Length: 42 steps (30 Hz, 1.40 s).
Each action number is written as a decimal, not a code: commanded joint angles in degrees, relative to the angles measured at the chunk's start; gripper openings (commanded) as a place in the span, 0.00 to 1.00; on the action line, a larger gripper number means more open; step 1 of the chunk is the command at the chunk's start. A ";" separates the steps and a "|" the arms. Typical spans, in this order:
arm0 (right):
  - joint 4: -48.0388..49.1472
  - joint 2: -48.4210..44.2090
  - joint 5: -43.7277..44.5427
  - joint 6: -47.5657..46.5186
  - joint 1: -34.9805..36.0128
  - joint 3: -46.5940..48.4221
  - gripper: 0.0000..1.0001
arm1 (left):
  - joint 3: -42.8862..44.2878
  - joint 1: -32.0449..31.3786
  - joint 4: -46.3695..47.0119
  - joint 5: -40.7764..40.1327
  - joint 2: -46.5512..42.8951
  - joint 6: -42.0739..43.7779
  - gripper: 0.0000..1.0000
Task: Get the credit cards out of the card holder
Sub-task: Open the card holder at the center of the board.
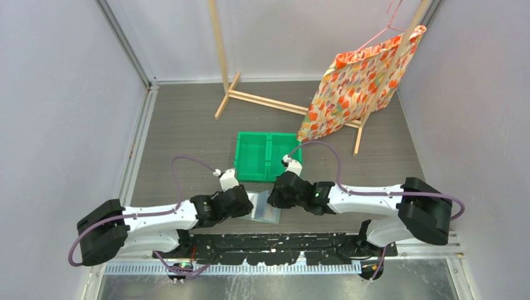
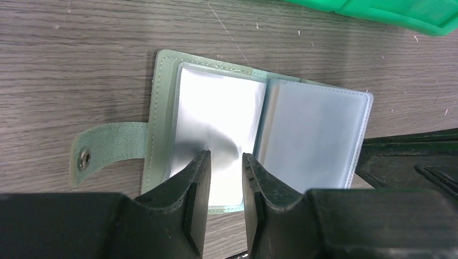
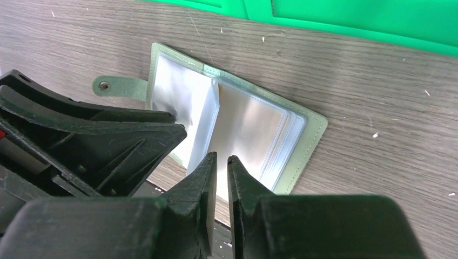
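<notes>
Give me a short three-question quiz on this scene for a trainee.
1. True or false: the card holder lies closed on the table.
2. Which thing sits just beyond the holder? A: green bin. B: red bowl. C: blue tray.
3. Name what hangs from the wooden rack.
Key: 1 false, it lies open; 2 A; 3 floral cloth.

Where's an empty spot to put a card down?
Bare table lies left of the green bin, and right of it, in front of the flowery cloth. Crowded: the near edge, where left gripper and right gripper meet over the card holder.
</notes>
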 commanded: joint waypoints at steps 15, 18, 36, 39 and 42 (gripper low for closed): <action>10.25 9.89 -5.72 -1.56 1.31 5.92 0.19 | -5.09 5.34 -3.78 7.56 -18.54 3.62 0.35; 10.58 11.47 -5.60 -1.56 1.30 6.71 0.19 | -6.50 6.16 -5.86 7.21 -23.06 3.53 0.36; 9.75 13.83 -3.29 -0.64 1.26 5.69 0.19 | -9.39 6.86 -8.93 3.82 -31.59 2.34 0.45; 9.63 13.91 -3.25 -0.66 1.30 5.60 0.19 | -10.97 6.86 -5.65 3.65 -33.75 2.43 0.54; 9.54 14.18 -3.32 -0.70 1.25 5.68 0.19 | -11.99 6.86 -4.38 2.50 -35.27 2.62 0.66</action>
